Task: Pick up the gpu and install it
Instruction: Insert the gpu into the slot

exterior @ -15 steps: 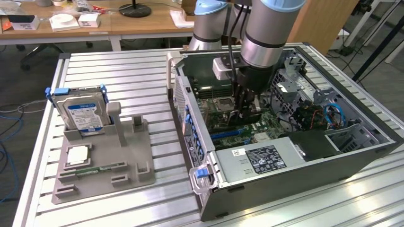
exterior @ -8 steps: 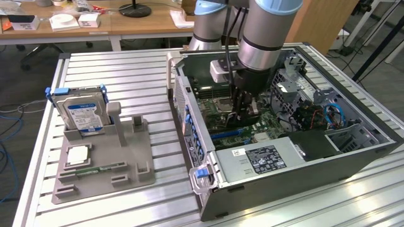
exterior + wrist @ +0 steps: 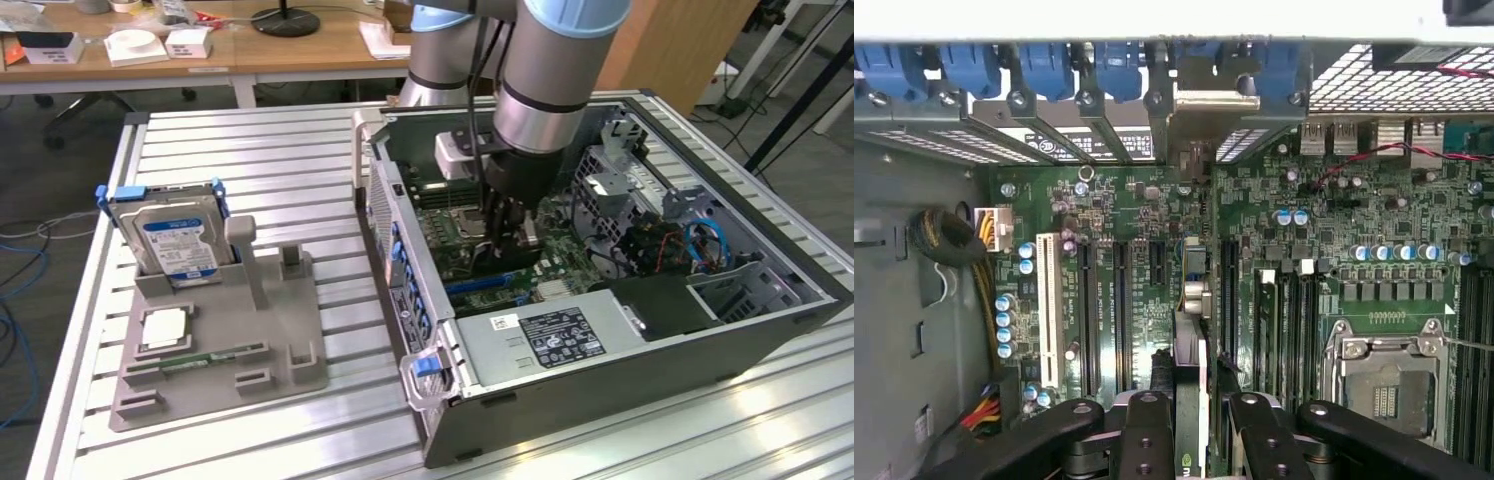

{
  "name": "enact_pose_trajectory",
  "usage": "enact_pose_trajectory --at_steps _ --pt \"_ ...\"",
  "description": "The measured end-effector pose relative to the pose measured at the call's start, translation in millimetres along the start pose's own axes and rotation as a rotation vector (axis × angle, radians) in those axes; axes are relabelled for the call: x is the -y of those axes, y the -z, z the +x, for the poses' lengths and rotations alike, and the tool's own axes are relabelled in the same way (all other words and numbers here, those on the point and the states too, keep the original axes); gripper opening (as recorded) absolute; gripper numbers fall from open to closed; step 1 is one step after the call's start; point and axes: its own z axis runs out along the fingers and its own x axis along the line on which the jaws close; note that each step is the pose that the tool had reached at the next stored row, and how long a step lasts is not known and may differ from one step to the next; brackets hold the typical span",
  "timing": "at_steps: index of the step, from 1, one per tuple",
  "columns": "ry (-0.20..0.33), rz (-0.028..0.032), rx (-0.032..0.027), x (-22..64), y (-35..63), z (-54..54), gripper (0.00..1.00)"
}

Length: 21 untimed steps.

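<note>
The tool (image 3: pixel 1189 420) is down inside the open case (image 3: pixel 747 330), clenched on the gpu (image 3: pixel 1191 350), which stands edge-on over the motherboard (image 3: pixel 1334 250), seemingly at a slot.

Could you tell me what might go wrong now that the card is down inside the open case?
1. The gpu, held edge-on by the end effector, could miss its slot among the close parallel slots on the motherboard.
2. Its metal end could catch on the rear bracket.
3. A tilted card might jam if pressed.
</note>
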Motion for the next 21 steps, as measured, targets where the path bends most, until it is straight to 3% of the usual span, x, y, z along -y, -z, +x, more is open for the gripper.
enact_pose_trajectory --at_steps 21 --pt "0.0 0.0001 -0.0013 -2.1 -12.9 0.3 0.26"
